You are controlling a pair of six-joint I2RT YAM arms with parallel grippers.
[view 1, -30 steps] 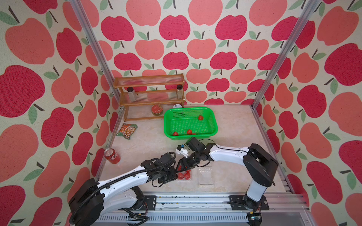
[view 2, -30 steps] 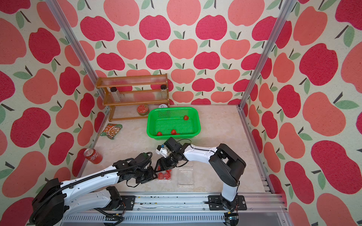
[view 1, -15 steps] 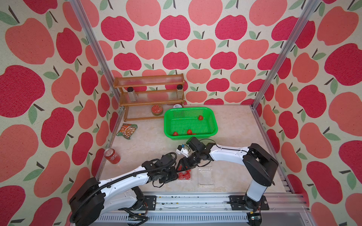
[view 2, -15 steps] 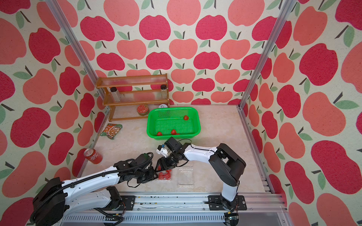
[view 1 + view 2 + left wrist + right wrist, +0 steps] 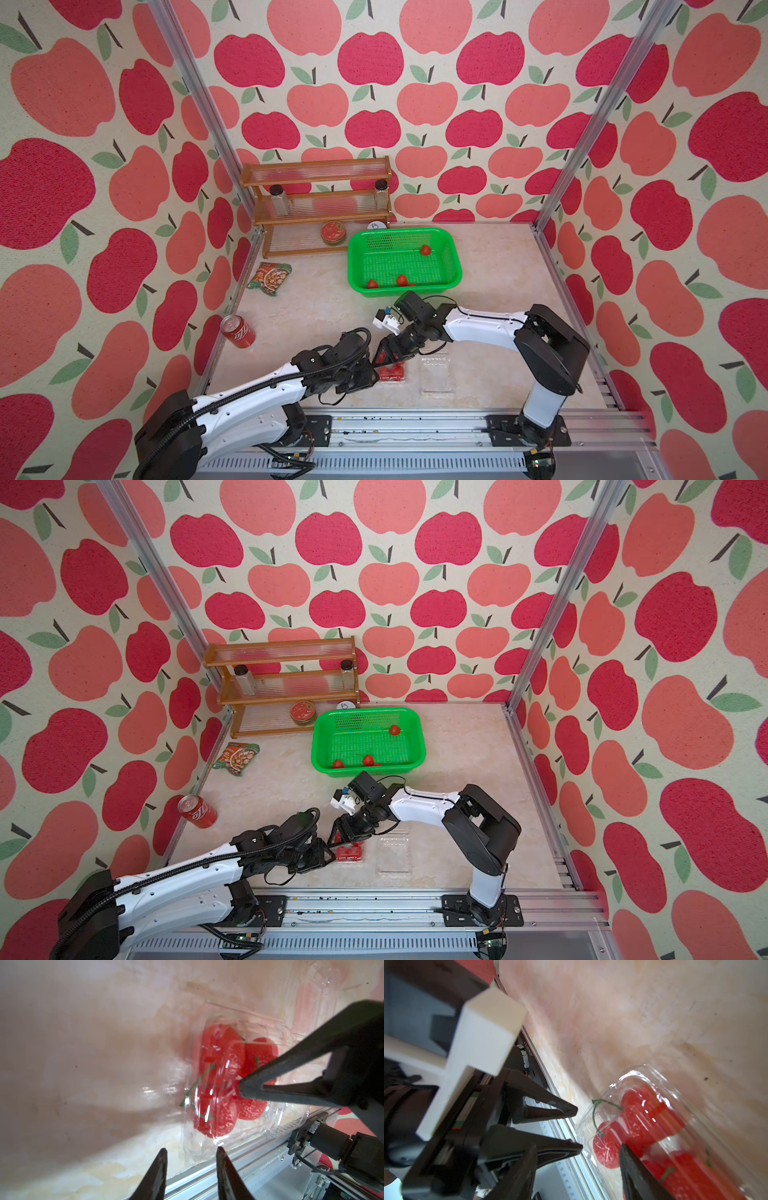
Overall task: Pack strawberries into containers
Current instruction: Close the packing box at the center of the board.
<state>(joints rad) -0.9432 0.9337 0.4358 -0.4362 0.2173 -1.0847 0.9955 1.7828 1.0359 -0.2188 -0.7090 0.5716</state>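
Here we are on the near side of the green basket [image 5: 436,287], a rectangular, perforated plastic tub on the marbled beige table [image 5: 311,316]. Two containers are in play, both thin, crinkly clear plastic, squarish with rounded corners. Both lie on the table on the robot's side of the basket: the filled container [image 5: 394,372] opposite the basket's middle, the empty container [image 5: 436,374] opposite its right end. Count the packed strawberries [image 5: 220,1053]: four, glossy, pimpled and red, with thin green stems curling against the clear lid, which is down over them. Inside the basket, three loose strawberries [image 5: 425,249] show clearly, one toward the far right corner and two against the near wall. A red sliver beside those two is too hidden to call. Now the tools, two of them, dark with tapering triangular fingers. The right tool [image 5: 578,1145] stands wide open and grips nothing, with one fingertip [image 5: 249,1088] laid on the filled container's lid. The left tool [image 5: 191,1148] is partly open with nothing pinched. The container's corner sits right at the mouth of its gap, and I cannot tell whether they touch.
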